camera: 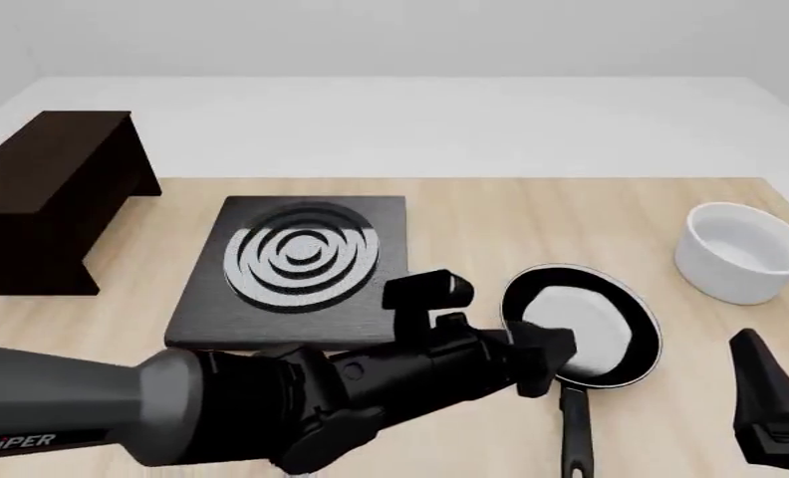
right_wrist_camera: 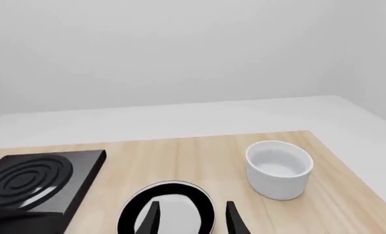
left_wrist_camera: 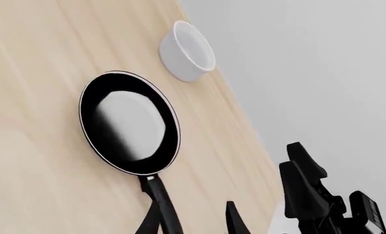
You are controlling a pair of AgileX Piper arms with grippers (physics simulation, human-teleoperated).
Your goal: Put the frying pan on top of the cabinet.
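Lying flat, the frying pan (camera: 584, 337) points its handle toward the arms.

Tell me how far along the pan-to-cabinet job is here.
Nothing is done yet: the frying pan lies flat on the table, far from the cabinet. In hand: nothing; the left gripper is still short of the pan's handle. Left: grasping, lifting, carrying and placing.

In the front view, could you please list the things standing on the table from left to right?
cabinet → burner plate → frying pan → white bowl
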